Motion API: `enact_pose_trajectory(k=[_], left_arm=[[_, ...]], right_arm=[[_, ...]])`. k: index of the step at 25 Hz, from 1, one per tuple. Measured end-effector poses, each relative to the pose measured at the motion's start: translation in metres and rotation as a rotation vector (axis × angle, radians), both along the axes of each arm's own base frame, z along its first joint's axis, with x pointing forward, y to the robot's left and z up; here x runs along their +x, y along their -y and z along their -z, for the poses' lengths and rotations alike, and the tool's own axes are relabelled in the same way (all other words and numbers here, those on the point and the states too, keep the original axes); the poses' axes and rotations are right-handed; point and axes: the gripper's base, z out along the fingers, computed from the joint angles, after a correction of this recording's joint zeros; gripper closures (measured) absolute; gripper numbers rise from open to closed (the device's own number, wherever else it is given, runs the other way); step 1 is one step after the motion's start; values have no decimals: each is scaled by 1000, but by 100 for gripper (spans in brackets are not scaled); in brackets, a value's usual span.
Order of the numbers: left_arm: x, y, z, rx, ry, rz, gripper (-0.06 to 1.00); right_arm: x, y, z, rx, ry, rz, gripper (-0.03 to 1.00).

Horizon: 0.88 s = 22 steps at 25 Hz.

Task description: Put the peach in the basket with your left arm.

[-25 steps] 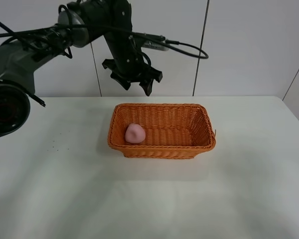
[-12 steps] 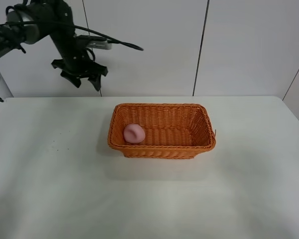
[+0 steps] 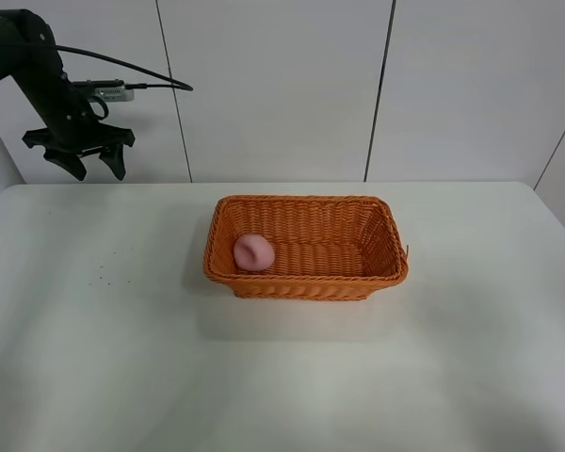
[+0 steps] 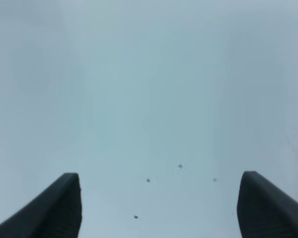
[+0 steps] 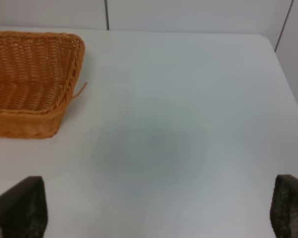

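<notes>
The pale pink peach lies inside the orange wicker basket, at its left end. The basket stands in the middle of the white table. My left gripper hangs open and empty high above the table's far left corner, well away from the basket. In the left wrist view its two dark fingertips stand wide apart over bare table. My right gripper is open and empty; its wrist view shows a corner of the basket. The right arm is out of the exterior view.
A white table carries only the basket. A few tiny dark specks mark the table at the left. A white panelled wall stands behind the table's far edge.
My left arm has swung from above the basket's back rim to the far left, with the gripper open and empty throughout. The peach and basket have stayed still.
</notes>
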Motion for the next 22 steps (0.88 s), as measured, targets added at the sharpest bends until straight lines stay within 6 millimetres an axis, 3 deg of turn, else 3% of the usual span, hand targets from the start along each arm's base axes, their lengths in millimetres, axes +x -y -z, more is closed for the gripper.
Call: enact_pose_trajectory(k=[5,10,15,18,22], left_arm=[[-23,2,-31,-11,25,-2,26],[-75,3,-67,-13,25,-6,26],[-160,5,-99,-23,36,-6,26],[-217,5,-106,-19,51,-6,26],[-288,2,-96,23,56,-7,26]], right_arm=[[0,0,0,0,0,0,27],[0,0,0,0,0,0,27],[0,0,0,0,0,0,27],[0,0,0,0,0,0,27],[0,0,0,0,0,0,27]])
